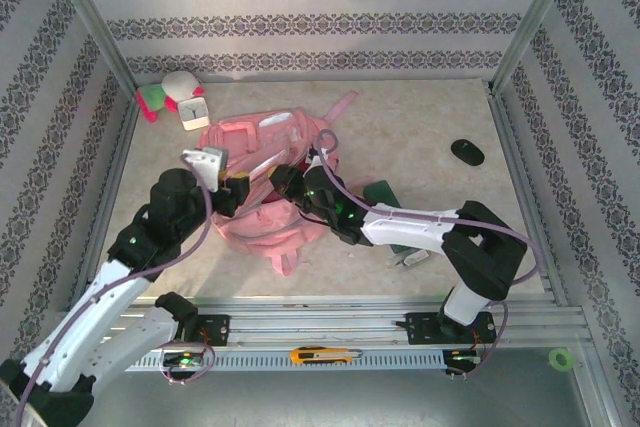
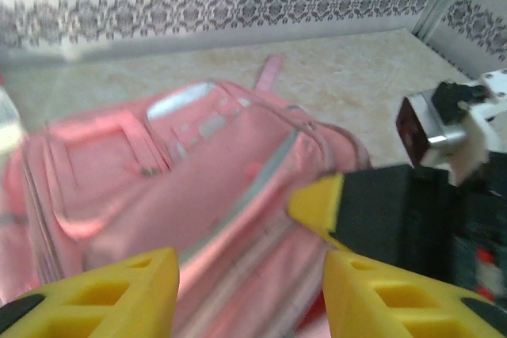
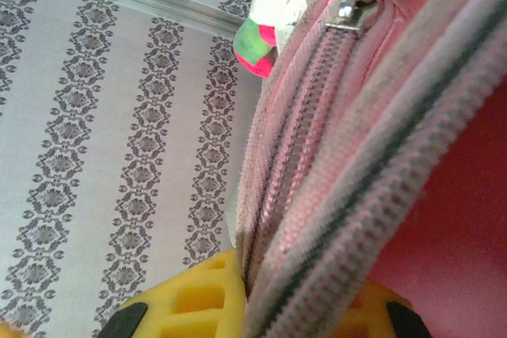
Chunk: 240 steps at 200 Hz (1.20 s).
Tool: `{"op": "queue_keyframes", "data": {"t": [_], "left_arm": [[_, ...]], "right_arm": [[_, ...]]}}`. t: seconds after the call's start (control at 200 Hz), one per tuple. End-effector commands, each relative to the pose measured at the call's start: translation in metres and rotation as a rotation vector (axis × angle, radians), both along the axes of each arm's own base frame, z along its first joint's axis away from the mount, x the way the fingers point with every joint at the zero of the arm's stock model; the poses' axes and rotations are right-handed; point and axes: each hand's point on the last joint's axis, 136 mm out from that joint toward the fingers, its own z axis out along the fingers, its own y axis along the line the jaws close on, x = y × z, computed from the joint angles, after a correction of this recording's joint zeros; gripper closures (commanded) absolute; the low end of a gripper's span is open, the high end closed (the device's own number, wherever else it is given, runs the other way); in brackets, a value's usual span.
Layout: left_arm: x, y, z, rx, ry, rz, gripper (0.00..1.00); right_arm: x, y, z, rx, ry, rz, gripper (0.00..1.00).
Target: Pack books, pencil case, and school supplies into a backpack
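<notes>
Left arm (image 1: 110, 297) rises from the near edge, elbow bent; left gripper (image 2: 249, 290), fingers spread, hovers at the pink backpack (image 1: 262, 135) lying mid-way across the table (image 1: 420, 137). Right arm (image 1: 420, 227) folds inward across the dark green pencil case (image 1: 384, 194); right gripper (image 3: 301, 302) pinches the backpack's zip edge, fingers pressed onto the fabric. White clock (image 1: 194, 110) stands far-left

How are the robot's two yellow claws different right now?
The left gripper has its fingers spread apart, open, while the right gripper is shut, pinching the zip edge of the pink backpack. The left gripper reaches the backpack from its left side, the right gripper from its right side. Both have yellow fingers, and both are at the backpack.
</notes>
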Motion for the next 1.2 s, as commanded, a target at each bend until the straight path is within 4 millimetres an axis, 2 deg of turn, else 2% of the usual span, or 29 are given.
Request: {"op": "queue_keyframes", "data": {"t": [0.0,0.095,0.255,0.48,0.73,0.944,1.074,1.194], "left_arm": [[-0.028,0.006,-0.056,-0.201,0.279,0.109,0.51],[-0.031,0.005,-0.072,-0.240,0.317,0.124,0.51],[-0.023,-0.001,-0.090,-0.223,0.352,0.120,0.49],[-0.008,-0.017,-0.105,-0.251,0.372,0.096,0.51],[0.005,-0.021,-0.114,-0.251,0.366,0.108,0.54],[0.018,-0.019,-0.118,-0.258,0.341,0.152,0.77],[0.018,-0.017,-0.114,-0.265,0.333,0.163,0.91],[0.013,-0.003,-0.116,-0.223,0.338,0.215,1.00]], "right_arm": [[0.013,0.010,0.056,0.135,-0.126,-0.048,1.00],[0.013,0.014,0.055,0.137,-0.122,-0.048,1.00],[0.011,0.016,0.054,0.141,-0.116,-0.045,1.00],[0.009,0.019,0.055,0.143,-0.116,-0.038,1.00],[0.007,0.024,0.060,0.148,-0.127,-0.015,1.00],[0.004,0.023,0.062,0.140,-0.136,-0.009,1.00],[0.003,0.020,0.065,0.131,-0.144,-0.007,1.00],[0.001,0.014,0.065,0.093,-0.137,0.009,1.00]]}}
